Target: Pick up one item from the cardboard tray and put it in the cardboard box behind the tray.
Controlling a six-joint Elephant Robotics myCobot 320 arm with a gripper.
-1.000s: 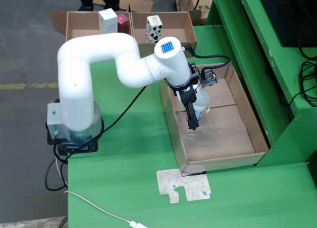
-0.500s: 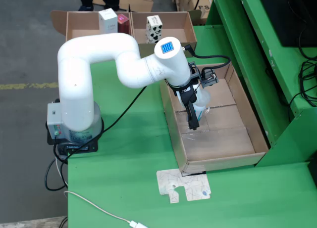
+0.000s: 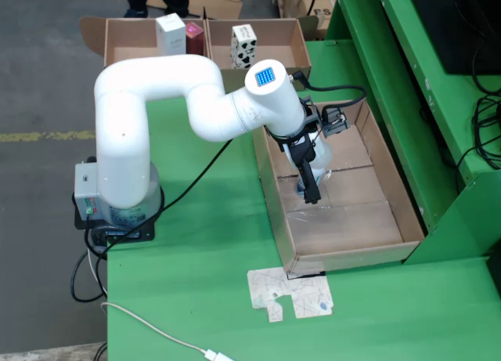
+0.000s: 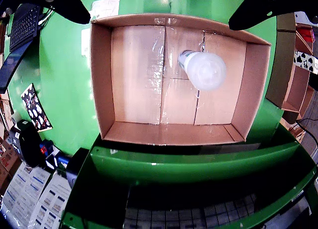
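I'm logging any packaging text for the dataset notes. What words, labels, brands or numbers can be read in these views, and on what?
"FS": partial letters on the cardboard carton at the top edge of the fixed view, cut off.
Printed sheets at the lower left of the gripper view: too blurred to read.
Flat card by the tray: markings only, unreadable.
Bulb: no text visible.

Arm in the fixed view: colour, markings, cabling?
Glossy white arm of thick rounded tubes. The wrist cap carries a small blue square display. The gripper is black with long thin fingers. A black cable loops from the wrist to the gripper mount. Grey-and-black base.
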